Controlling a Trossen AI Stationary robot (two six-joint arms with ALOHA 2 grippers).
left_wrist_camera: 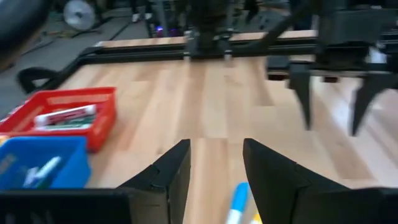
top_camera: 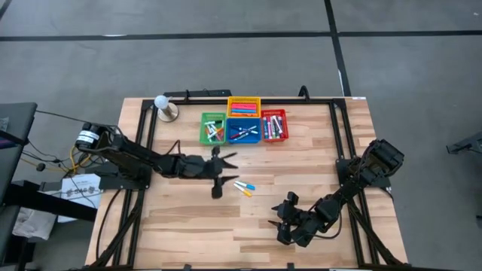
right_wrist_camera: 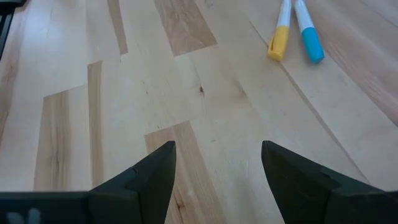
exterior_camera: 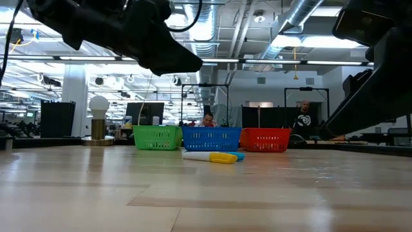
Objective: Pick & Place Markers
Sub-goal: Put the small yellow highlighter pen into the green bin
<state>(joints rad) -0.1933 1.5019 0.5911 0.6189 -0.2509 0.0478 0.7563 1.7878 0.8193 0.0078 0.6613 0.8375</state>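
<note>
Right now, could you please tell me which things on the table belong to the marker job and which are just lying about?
Part of the job:
- blue-capped marker and yellow-capped marker, loose on the table
- markers in the baskets
- left gripper, open beside the loose pair
- right gripper, open, waiting

Just lying about:
- white bulb on a round base

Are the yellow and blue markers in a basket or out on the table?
Out. The yellow-capped marker and blue-capped marker lie side by side on the bare wooden table, in front of the baskets.
</note>
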